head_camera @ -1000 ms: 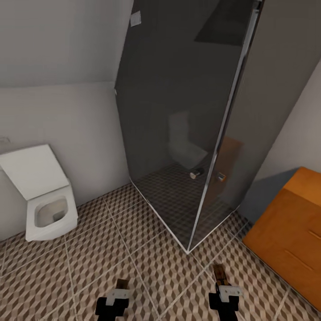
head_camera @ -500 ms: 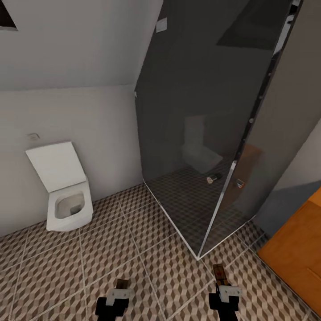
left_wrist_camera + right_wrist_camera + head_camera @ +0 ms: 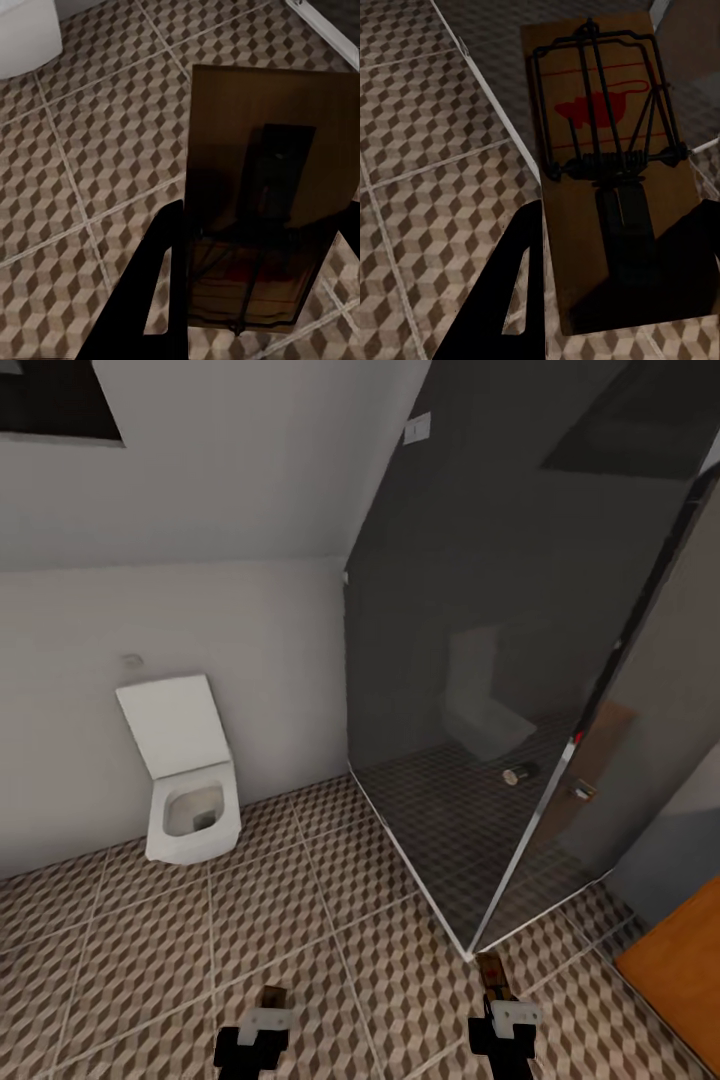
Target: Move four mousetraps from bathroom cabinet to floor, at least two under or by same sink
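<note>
Cube-patterned brown and beige bathroom floor tiles run from a white toilet to a grey glass shower enclosure. Each pincer, left and right, pinches a flat tan wooden mousetrap above the floor. Only a red printed mark shows on the right trap, with no readable writing.

A white toilet with raised lid stands beside a glass shower enclosure.
</note>
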Motion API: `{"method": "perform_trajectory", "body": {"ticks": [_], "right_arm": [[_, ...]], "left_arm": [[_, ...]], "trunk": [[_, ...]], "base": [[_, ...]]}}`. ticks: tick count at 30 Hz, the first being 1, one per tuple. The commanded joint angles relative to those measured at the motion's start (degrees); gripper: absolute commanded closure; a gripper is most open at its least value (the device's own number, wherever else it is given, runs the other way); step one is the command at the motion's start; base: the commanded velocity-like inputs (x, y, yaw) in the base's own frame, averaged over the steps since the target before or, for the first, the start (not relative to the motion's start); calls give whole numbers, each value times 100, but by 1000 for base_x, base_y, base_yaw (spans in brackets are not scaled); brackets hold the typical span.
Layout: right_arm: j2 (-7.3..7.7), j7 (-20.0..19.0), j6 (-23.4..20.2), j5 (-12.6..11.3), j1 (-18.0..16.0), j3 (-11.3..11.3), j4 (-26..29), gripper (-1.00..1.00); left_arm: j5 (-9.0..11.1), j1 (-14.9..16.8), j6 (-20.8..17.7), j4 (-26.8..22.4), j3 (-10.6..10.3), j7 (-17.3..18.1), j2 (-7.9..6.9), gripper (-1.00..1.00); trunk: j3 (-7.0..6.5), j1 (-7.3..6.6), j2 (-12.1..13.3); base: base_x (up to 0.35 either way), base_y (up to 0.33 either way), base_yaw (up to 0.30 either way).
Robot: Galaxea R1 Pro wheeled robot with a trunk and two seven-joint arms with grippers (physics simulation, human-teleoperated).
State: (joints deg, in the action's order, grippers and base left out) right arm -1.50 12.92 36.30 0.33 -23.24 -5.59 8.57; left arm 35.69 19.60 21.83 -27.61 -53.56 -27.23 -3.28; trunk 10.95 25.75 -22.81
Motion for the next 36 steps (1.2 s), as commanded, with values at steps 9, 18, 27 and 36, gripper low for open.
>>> {"method": "perform_trajectory", "body": {"ticks": [9,18,27,36], "right_arm": [[1,44,9,-6,-5,-48,-4,100],[1,44,9,-6,-5,-48,-4,100],[1,42,9,-5,-5,-48,-4,100],[1,41,9,-5,-5,-48,-4,100]], "left_arm": [[35,9,15,-7,-49,-55,-6,100],[35,9,15,-7,-49,-55,-6,100],[35,9,15,-7,-49,-55,-6,100],[35,9,15,-7,-49,-55,-6,100]], "trunk": [[-46,3,-11],[-103,3,-11],[-161,3,-11],[-218,3,-11]], "base": [[0,0,232],[0,0,232],[0,0,232],[0,0,232]]}}
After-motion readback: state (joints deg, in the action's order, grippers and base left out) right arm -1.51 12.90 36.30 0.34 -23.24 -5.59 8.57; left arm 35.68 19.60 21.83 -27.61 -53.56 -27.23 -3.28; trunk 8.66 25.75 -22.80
